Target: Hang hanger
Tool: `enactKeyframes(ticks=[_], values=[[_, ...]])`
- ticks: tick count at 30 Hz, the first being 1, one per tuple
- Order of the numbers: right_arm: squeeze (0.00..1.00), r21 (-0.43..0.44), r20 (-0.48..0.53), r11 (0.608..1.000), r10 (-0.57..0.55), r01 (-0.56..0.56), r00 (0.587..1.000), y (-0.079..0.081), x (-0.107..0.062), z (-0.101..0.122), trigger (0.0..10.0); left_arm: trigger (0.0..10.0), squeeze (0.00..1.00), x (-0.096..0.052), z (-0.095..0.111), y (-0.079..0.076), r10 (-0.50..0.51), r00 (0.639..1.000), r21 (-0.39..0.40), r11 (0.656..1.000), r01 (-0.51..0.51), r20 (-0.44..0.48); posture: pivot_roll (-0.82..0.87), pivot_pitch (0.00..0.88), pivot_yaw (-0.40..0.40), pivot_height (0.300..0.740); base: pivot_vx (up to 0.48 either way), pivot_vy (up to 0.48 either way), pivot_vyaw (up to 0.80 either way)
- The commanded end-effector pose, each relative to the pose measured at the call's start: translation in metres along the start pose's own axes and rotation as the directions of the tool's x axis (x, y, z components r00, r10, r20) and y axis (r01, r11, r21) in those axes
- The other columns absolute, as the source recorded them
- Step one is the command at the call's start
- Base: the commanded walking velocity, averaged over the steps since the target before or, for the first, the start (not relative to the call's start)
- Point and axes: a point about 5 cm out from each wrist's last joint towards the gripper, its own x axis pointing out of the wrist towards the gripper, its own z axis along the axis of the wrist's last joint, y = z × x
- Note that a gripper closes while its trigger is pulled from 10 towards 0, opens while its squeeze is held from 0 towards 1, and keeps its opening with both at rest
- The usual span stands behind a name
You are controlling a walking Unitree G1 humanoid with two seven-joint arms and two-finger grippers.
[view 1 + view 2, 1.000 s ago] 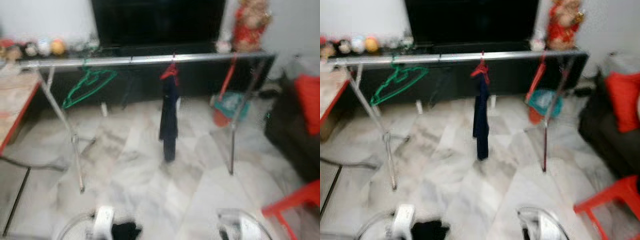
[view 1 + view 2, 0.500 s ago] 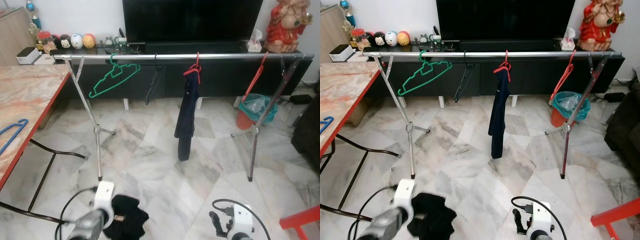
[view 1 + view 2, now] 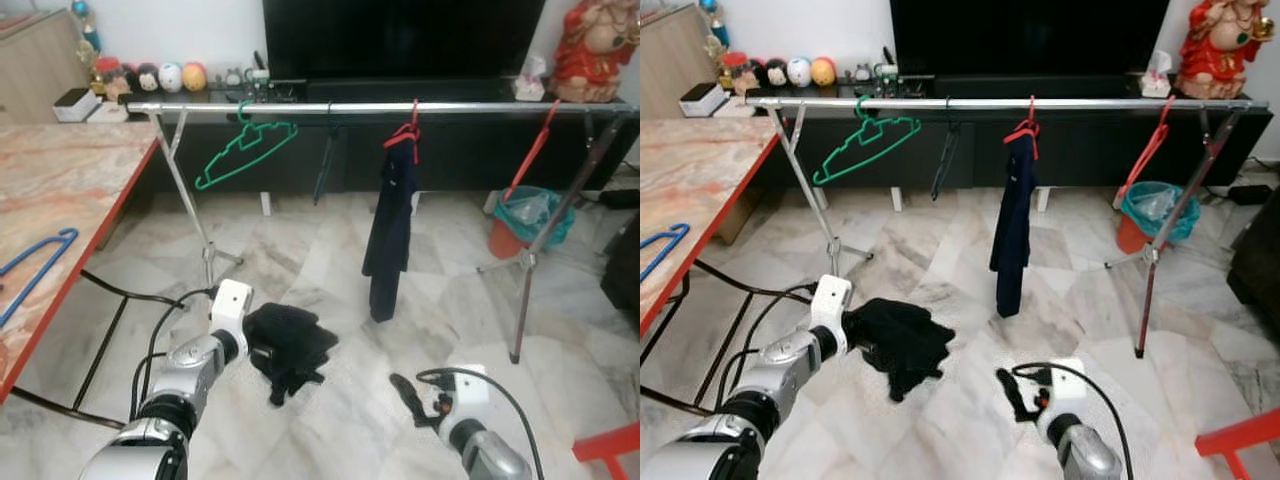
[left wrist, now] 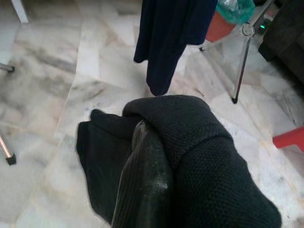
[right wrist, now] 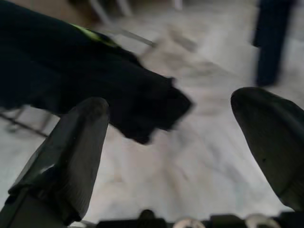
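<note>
The left end effector (image 3: 262,353) was held out low in front of the robot and was clamped on a black garment (image 3: 290,347), which hung from it above the marble floor (image 3: 970,300). In the left wrist view one black finger (image 4: 145,185) was wrapped in the dark knitted cloth, so the grip seemed firm. The right end effector (image 3: 1012,392) was lower and nearer to the body, with its two fingers well apart and nothing between them.

Ahead of both end effectors and higher up ran the clothes rail (image 3: 400,107), with its long axis lying across the robot's front, from left to right. On it hung a green hanger (image 3: 245,150), empty, up and a little to the left beyond the left end effector. A red hanger (image 3: 405,133) with a dark blue garment (image 3: 390,235) hung further to the right. A blue hanger (image 3: 35,262) lay on the desk (image 3: 70,190), to the left of the left end effector and well apart from it, its long axis running obliquely toward the desk edge.

I judged that the left arm was nearer to the blue hanger and also to the green one, but it was occupied with the cloth. The coming move therefore depended on reaching forward and upward to the rail, or sideways to the desk.
</note>
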Motion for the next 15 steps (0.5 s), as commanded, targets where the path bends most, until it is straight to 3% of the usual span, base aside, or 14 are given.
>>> enactKeyframes(ticks=[1,7,11,15], values=[[0.00,0.001,-0.007,0.997,0.079,-0.079,0.997,0.003,-0.002,0.001,10.0,10.0,0.00,0.005,0.025,-0.003,-0.020,0.998,-0.021,1.000,0.021,0.062,-0.02,0.002,0.053,0.740,0.000,0.000,0.00],[0.00,0.004,-0.027,0.985,0.173,-0.173,0.985,0.006,-0.005,0.002,10.0,10.0,0.00,0.011,0.044,-0.013,-0.055,0.996,-0.046,0.997,0.059,0.076,-0.02,0.001,0.051,0.740,0.000,0.000,0.00],[0.00,0.050,-0.051,0.968,0.250,-0.248,0.967,0.012,-0.010,-0.004,10.0,10.0,0.00,0.017,0.058,-0.019,-0.015,0.998,-0.101,0.995,0.020,0.054,-0.02,0.000,0.050,0.740,0.000,0.000,0.00],[0.00,0.099,-0.075,0.938,0.340,-0.332,0.937,0.024,-0.017,-0.013,10.0,10.0,0.00,0.019,0.073,-0.033,-0.038,0.998,-0.177,0.983,0.045,0.044,-0.02,0.000,0.050,0.740,0.000,0.000,0.00]])
